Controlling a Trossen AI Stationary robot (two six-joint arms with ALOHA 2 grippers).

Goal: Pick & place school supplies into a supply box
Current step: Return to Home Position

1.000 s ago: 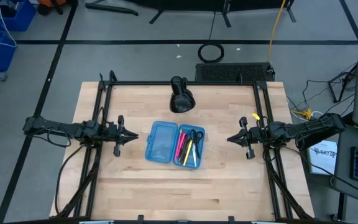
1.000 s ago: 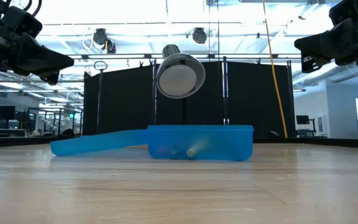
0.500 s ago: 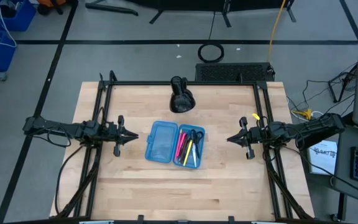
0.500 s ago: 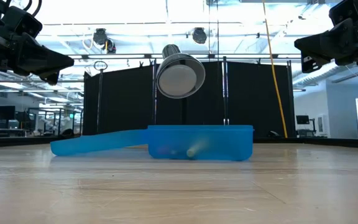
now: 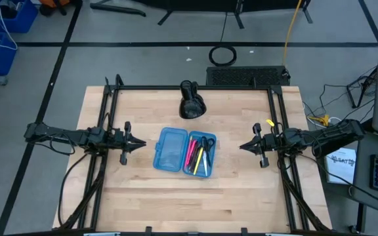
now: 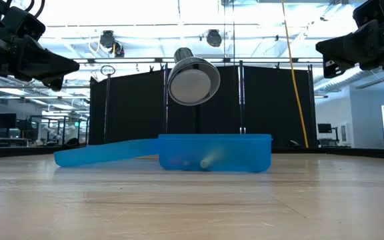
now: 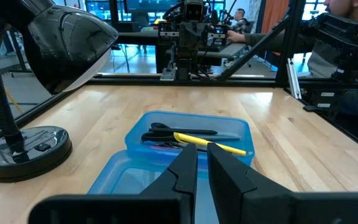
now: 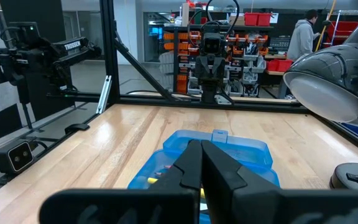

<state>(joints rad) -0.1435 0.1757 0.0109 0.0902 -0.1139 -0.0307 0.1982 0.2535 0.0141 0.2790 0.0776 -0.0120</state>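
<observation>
High view: box (image 5: pixel 170 149) lies open near the centre of the table (image 5: pixel 241 196), its 2 halves flat side by side. The half toward the right edge holds the supplies (image 5: pixel 199 157): pink, yellow and dark pens lying lengthwise, scissors (image 5: pixel 205 141) at the end nearer the far edge. The other half is bare. No supplies show loose on the wood, so loading looks finished, as far as can be judged.

Left gripper (image 5: pixel 136 142) hangs by the left edge, pointing inward at the box and well apart from it. Left wrist view shows its fingers (image 7: pixel 185 174) drawn together with nothing between them. Right gripper (image 5: pixel 245 147) mirrors it by the right edge, fingers (image 8: pixel 191 165) likewise together and empty. Low view puts both high off the wood. This reads as a parked pose, with both arms clear of the box so the bare half could fold over unhindered if closing follows.

Lamp (image 5: pixel 190 101) stands by the far edge behind the box, not touching it.
</observation>
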